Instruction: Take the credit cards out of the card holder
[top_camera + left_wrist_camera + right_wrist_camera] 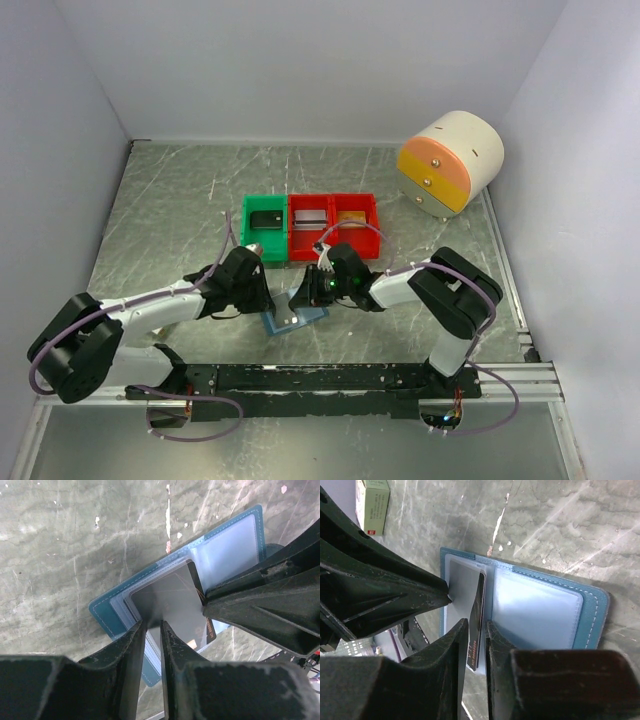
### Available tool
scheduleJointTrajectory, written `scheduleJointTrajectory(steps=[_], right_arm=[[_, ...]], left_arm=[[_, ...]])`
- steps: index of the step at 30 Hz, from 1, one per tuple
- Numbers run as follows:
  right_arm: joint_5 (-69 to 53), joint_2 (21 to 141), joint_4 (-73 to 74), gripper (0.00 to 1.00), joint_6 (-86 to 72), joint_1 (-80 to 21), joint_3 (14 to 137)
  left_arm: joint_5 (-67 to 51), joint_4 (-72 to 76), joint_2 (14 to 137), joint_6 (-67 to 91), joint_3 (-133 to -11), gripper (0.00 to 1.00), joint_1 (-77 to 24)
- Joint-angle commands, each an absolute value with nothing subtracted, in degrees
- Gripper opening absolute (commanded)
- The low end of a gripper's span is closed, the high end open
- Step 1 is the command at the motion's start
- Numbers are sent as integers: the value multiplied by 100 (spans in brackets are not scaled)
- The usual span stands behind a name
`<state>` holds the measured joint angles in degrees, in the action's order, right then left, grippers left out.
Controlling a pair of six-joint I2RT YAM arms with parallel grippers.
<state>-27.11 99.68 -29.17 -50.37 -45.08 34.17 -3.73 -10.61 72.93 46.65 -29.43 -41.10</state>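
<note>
Slate-blue card holder [287,322] lies open flat on bench [170,220], dark grey credit card [167,592] half drawn out, long axis along holder's fold; left tool [153,625] and right tool [476,625] narrow astride it, cannot tell if clamped.

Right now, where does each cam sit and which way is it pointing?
Top external: above and behind the bases, looking down at the table; both arms, left gripper and right gripper meeting over the card holder.
Left wrist: looks down past its own fingers at the credit card; right gripper's finger enters from the right.
Right wrist: mirrored; left gripper's finger enters from the left.
Shared: both wrist views show that card, straddled from opposite sides.
</note>
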Motion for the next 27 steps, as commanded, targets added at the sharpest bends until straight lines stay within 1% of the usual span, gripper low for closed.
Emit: scheduleJointTrajectory(steps=[1, 8, 10, 14, 17, 21, 26, 27], right_arm=[[-2828, 10069, -3004, 18, -5021, -4518, 3448], [-3055, 10073, -3213, 7, -5051, -4518, 3399], [-3057, 10054, -3405, 0, -5149, -4522, 3308], [-2765, 9914, -3150, 0, -5134, -4477, 3275], [-2587, 9771, -3093, 0, -5147, -4405, 3150], [-2669, 9748, -3138, 0, -5154, -4294, 3055], [-2846, 9843, -3288, 0, -5163, -4284, 3072], [-2942, 9899, -3314, 7, -5165, -4288, 3099]], left_arm=[[40, -1293, 7510, 4667, -3006, 30, -4195], [89, -1278, 7448, 4754, -2915, 29, -4263], [115, -1305, 7432, 4742, -2927, 29, -4279], [222, -1445, 7410, 4690, -2984, 30, -4290], [226, -1433, 7333, 4668, -2929, 32, -4294], [204, -1343, 7201, 4611, -2849, 33, -4297], [163, -1379, 7222, 4547, -2871, 33, -4298], [116, -1342, 7231, 4530, -2862, 32, -4297]])
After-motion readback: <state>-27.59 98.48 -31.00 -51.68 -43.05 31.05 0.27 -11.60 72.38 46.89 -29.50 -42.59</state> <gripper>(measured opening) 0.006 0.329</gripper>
